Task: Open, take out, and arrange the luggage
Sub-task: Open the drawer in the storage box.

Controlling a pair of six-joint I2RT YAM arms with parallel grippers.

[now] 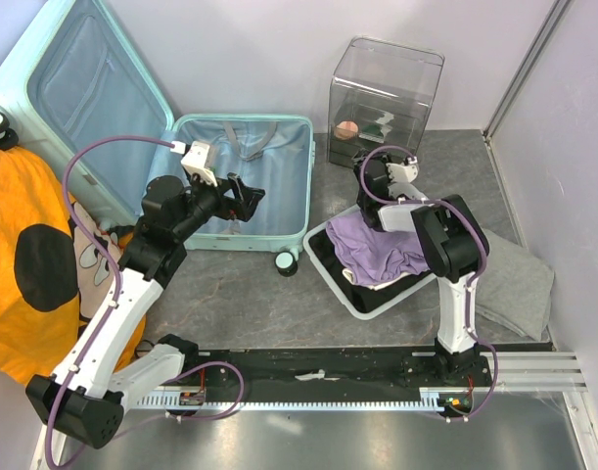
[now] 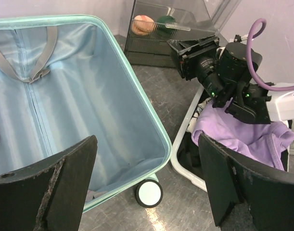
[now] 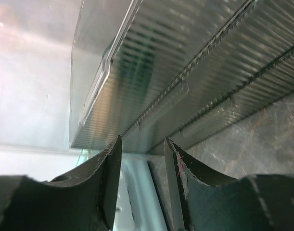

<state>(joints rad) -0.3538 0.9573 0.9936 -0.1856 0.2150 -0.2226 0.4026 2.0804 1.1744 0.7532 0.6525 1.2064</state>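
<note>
Luggage: lying open on the bench (image 1: 240,294) at the far left, lid (image 1: 93,88) propped up against the wall, base (image 1: 279,181) flat beside it
Opening: done, judging by the wide-spread shell
Taking out: apparently finished, or close to it; lining bare apart from the grey straps (image 2: 38,62), though the near corner sits hidden behind a finger
Arranging: seemingly the part left; purple garment (image 1: 377,245) heaped loosely in the white basket (image 1: 318,257), grey cloth (image 1: 519,284) loose at the right, orange fabric (image 1: 24,196) bunched at the left
Left gripper (image 1: 248,196): jaws spread wide, nothing between them, hanging over the near rim of the luggage base
Right gripper (image 1: 362,166): jaws a narrow gap apart, nothing visible between them, above the far end of the basket and pointed toward the clear box (image 1: 387,88)
Top view only: whole layout, lid against the wall, orange fabric and grey cloth
Left wrist view only: inside of the base up close, a spinner wheel (image 2: 149,192) at its corner, right arm's wrist low over the purple garment
Right wrist view only: narrow gap between its own fingertips (image 3: 113,154) and the ribbed wall of the clear box close ahead; only an edge of the luggage shown
</note>
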